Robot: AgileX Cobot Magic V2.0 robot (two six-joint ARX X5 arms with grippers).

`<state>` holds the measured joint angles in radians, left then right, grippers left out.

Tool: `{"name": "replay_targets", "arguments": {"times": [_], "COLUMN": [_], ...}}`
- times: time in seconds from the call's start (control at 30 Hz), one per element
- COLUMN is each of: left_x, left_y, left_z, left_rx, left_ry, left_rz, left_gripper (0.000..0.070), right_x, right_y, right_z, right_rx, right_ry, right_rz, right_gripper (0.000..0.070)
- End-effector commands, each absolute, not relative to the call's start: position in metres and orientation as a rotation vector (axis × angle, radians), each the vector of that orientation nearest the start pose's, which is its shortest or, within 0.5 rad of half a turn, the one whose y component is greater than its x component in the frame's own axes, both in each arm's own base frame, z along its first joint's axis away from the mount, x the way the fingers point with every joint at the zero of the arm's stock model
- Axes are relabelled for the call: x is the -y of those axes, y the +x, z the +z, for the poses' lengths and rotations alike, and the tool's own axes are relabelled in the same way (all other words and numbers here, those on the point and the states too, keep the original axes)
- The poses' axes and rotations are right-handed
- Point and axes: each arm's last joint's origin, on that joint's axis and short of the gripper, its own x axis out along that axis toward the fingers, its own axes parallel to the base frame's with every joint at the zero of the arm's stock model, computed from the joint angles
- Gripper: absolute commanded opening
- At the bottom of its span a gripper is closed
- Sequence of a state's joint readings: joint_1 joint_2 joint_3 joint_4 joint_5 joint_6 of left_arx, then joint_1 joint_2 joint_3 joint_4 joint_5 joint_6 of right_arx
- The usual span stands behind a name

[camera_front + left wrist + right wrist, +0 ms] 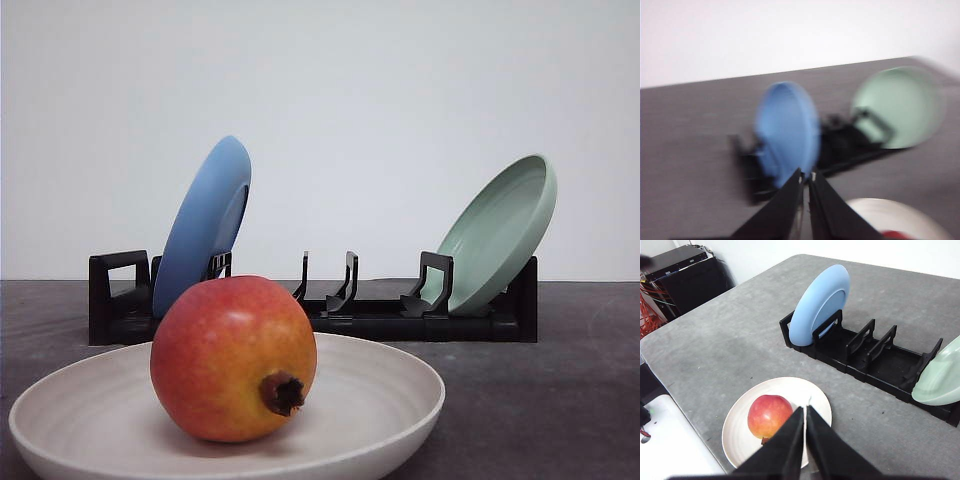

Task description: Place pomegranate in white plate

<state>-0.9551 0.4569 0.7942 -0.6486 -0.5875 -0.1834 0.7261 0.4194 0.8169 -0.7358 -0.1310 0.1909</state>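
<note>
The pomegranate (233, 358) sits inside the white plate (400, 385), resting on the plate's floor a little left of its middle, with its dark brown calyx stub turned toward the front camera and slightly to the right. The plate lies flat on the grey table (560, 400), close to the front camera.

Behind it, well apart, a black dish rack (380, 318) stands across the table. A blue plate (205, 225) leans on edge in the rack's left end and a pale green plate (500, 232) leans in its right end; the slots between them hold nothing.

From the right wrist view, the right end effector (805, 412) hangs above the near rim of the white plate (740, 440), its fingers drawn together with only a sliver between them and nothing gripped; the pomegranate (769, 416) lies well below the fingertips, apart from them.

The left wrist view is blurred. The left end effector (806, 176) is likewise closed to a thin slit and holds nothing, with the blue plate (787, 132), the pale green plate (897, 107) and the rack (845, 147) beyond it, and an edge of the white plate (900, 215) below
</note>
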Motion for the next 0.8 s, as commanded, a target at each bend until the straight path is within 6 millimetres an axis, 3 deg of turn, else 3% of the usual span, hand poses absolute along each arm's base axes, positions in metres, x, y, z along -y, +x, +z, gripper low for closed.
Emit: {"name": "replay_targets", "arguments": {"times": [0.0,0.17,0.43,0.6,0.77], "left_x": [0.056,0.04,0.019,0.008,0.0], "left_y": [0.069,0.084,0.086,0.09,0.091], "left_z": [0.318,0.274,0.207,0.184,0.173], "left_rx": [-0.213,-0.178,-0.126,-0.16,-0.185], "left_ry": [0.156,0.108,0.045,0.038,0.033], "left_rz": [-0.285,-0.15,-0.084,0.013,0.107], "left_gripper": [0.0,0.0,0.0,0.0,0.0], "right_x": [-0.051,-0.051,-0.051,-0.051,-0.051], "right_y": [0.051,0.051,0.051,0.051,0.051], "right_z": [0.332,0.332,0.332,0.332,0.332], "right_rx": [-0.399,-0.399,-0.399,-0.399,-0.4], "right_ry": [0.081,0.082,0.082,0.082,0.082], "right_rz": [0.822,0.822,0.822,0.822,0.822], "right_gripper": [0.0,0.0,0.0,0.0,0.0]}}
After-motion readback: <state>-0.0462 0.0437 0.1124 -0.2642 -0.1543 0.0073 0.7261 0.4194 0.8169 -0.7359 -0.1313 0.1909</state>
